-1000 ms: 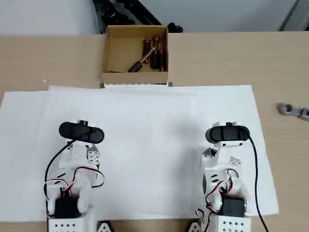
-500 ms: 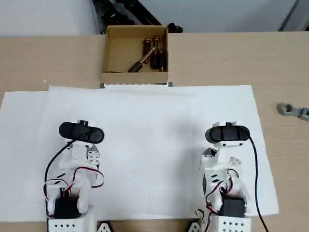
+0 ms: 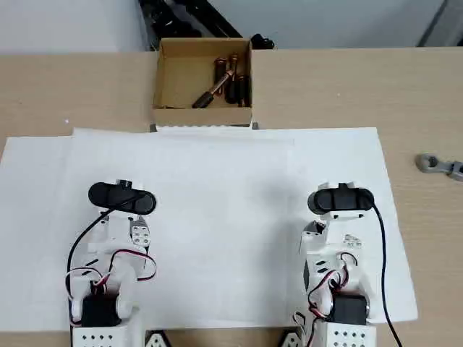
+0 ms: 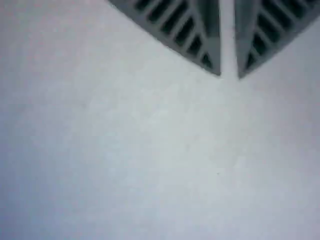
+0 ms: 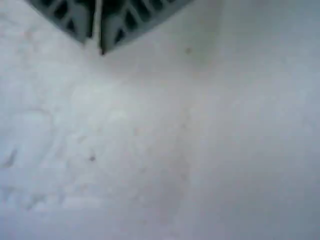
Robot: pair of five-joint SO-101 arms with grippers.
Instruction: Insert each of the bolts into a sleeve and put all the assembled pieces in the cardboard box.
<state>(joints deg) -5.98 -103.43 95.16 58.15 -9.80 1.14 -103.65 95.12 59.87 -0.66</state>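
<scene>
The cardboard box (image 3: 165, 79) stands at the table's far edge, a little left of centre. Several copper-coloured bolt-and-sleeve pieces (image 3: 230, 78) lie inside it, bunched toward its right wall. The left arm (image 3: 116, 238) and the right arm (image 3: 336, 238) sit folded back near the front edge, on the white paper (image 3: 224, 217). My left gripper (image 4: 228, 75) is shut just above bare paper, holding nothing. Close over the paper too, my right gripper (image 5: 100, 47) has its fingertips together and empty.
A small metal wrench-like tool (image 3: 436, 165) lies on the bare wood at the far right edge. Dark equipment (image 3: 181, 18) stands behind the box, beyond the table. The white paper covers the middle of the table between the arms and the box.
</scene>
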